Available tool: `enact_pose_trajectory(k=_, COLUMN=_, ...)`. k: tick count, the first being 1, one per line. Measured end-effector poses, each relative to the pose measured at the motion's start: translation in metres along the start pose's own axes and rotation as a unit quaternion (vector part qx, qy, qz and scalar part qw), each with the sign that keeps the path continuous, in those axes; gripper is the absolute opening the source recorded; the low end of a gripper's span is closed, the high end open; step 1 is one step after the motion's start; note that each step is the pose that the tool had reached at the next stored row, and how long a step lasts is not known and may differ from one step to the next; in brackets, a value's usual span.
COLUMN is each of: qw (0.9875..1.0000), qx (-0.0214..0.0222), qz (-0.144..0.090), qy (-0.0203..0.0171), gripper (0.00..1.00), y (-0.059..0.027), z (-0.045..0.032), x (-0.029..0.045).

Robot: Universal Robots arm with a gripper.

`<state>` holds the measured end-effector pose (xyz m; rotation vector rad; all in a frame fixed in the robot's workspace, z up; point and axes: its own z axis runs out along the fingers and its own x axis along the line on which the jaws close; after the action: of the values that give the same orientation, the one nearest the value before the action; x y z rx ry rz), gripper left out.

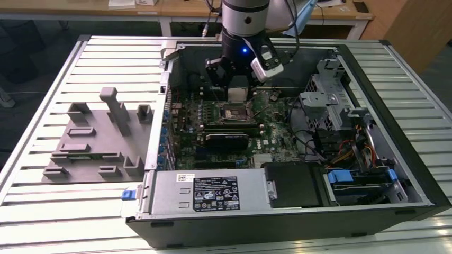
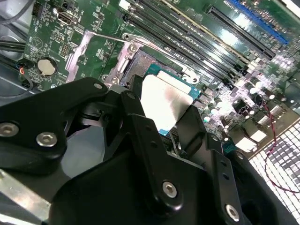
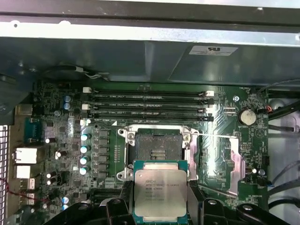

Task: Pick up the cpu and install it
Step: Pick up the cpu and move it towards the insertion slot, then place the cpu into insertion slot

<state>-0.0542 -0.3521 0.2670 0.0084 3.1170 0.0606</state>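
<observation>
"Slatted metal table (image 1: 42, 211), wooden desks (image 1: 141, 8) along the back, and a desktop computer case (image 1: 416, 180) lying on its side with the panel off. Is that everything out there?"

"There's also a grey moulded fixture tray (image 1: 92, 143) on the table, just beside the case at the exterior view's left."

"Where's the arm (image 1: 245, 21)?"

"It comes straight down into the case near the far wall, with a small blue light (image 1: 244, 51) lit on its wrist. The gripper (image 1: 238, 91) hangs over the green motherboard (image 1: 187, 114), close above the CPU socket (image 1: 234, 112)."

"Is it holding anything?"

"Yes, the cpu (image 3: 160, 191). In the second wrist view the black fingers (image 2: 194, 126) are clamped on its opposite edges. In the first wrist view its silver-grey lid, with a thin green rim round it, faces the camera."

"Is it in the socket?"

"No, not seated. It's held above the socket, over the edge farthest from the memory slots (image 3: 150, 105). The socket frame is bare, its contacts are exposed, and the metal load plate (image 3: 236, 159) lies swung open beside it."

"What else is in the case?"

"A coin battery (image 3: 247, 116) sits near that plate. The power supply (image 1: 211, 193) runs along the near edge of the case. At the exterior view's right there's a grey drive cage (image 1: 325, 100), with a bundle of coloured cables (image 1: 339, 143) below it."
</observation>
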Motion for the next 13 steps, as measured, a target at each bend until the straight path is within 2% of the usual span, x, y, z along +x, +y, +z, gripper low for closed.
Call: enact_pose_trajectory(k=13, qw=1.0, qx=0.0001, qz=0.0, qy=0.0, gripper=0.54, y=0.0, z=0.0007, x=0.0)
